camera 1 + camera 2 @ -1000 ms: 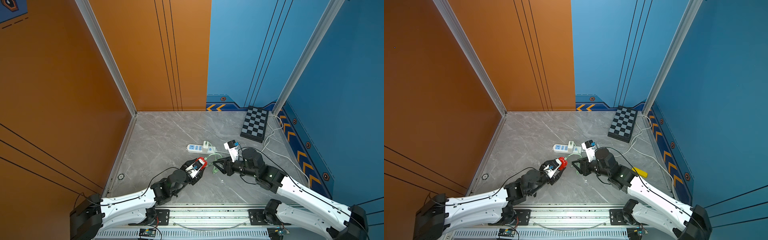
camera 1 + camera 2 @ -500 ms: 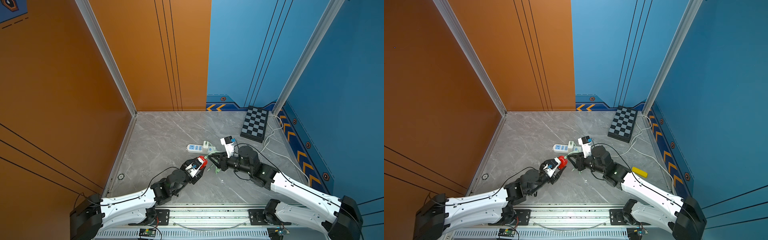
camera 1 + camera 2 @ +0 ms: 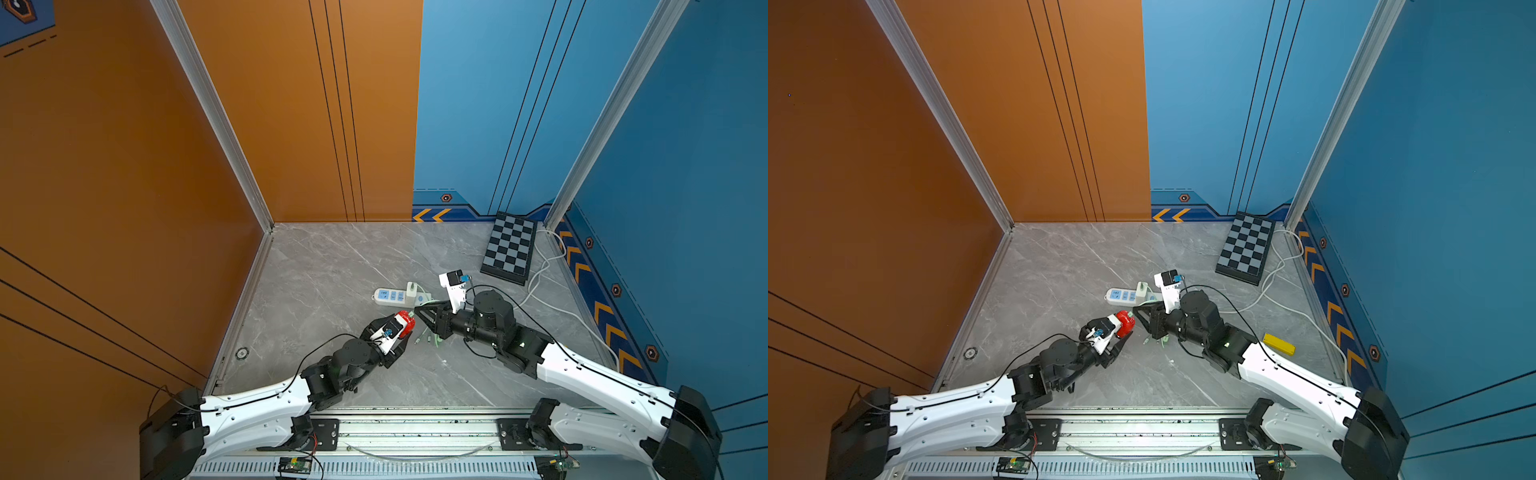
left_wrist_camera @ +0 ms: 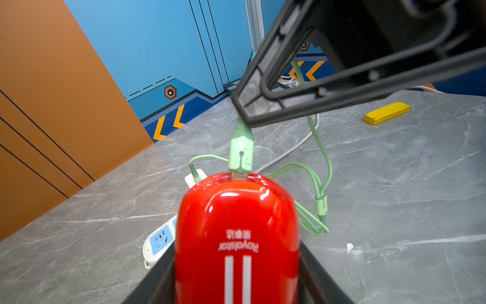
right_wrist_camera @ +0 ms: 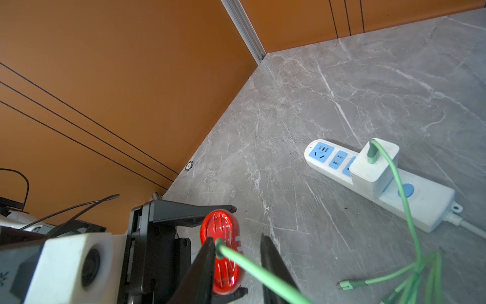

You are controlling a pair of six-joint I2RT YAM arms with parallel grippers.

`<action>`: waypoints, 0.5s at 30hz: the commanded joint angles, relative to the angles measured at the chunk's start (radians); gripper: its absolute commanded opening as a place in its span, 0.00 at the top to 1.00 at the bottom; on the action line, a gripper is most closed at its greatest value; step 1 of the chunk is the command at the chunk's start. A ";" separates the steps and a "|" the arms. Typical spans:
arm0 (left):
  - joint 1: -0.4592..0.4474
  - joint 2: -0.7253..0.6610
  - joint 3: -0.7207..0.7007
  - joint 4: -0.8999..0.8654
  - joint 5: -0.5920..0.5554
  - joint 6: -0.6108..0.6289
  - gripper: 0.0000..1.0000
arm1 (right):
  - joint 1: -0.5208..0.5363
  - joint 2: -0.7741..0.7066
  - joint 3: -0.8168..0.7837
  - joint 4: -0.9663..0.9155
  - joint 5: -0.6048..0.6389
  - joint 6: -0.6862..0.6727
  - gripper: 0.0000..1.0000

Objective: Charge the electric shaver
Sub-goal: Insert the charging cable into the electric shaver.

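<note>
Aligning green plug [image 4: 241,152] squarely to the electric shaver [image 4: 236,223] matters; my left gripper [image 3: 399,330] clenches it; right gripper [image 5: 236,236] is closing, not yet grasping.

In both top views we are looking down from high above onto the whole worktop [image 3: 332,270]. At the wrists we are peering close along the left claw [image 4: 236,247] and right claw [image 5: 236,238], face to face, sharing the electric shaver [image 4: 236,210] and power strip [image 5: 426,208].

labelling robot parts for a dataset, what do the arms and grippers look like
The left arm and right arm have white shells, black joints and thin black cables alongside. The left gripper and right gripper are black, with tapering open-frame fingers and white wrist camera mounts.
</note>
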 commanded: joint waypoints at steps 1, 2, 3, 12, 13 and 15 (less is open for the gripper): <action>0.005 -0.001 0.033 0.061 0.016 -0.017 1.00 | 0.007 0.010 0.030 0.033 0.023 -0.002 0.71; 0.005 0.003 0.035 0.066 0.017 -0.017 1.00 | 0.009 0.016 0.030 0.037 0.022 -0.002 0.71; 0.005 0.008 0.037 0.067 0.020 -0.017 1.00 | 0.008 0.021 0.030 0.041 0.022 0.000 0.71; 0.002 0.037 0.059 0.073 0.024 -0.021 1.00 | 0.019 0.050 0.043 0.057 0.018 0.001 0.79; 0.003 0.039 0.061 0.073 0.024 -0.022 1.00 | 0.020 0.049 0.044 0.053 0.023 -0.001 0.82; 0.004 0.039 0.062 0.073 0.024 -0.021 1.00 | 0.023 0.051 0.051 0.040 0.027 -0.007 0.87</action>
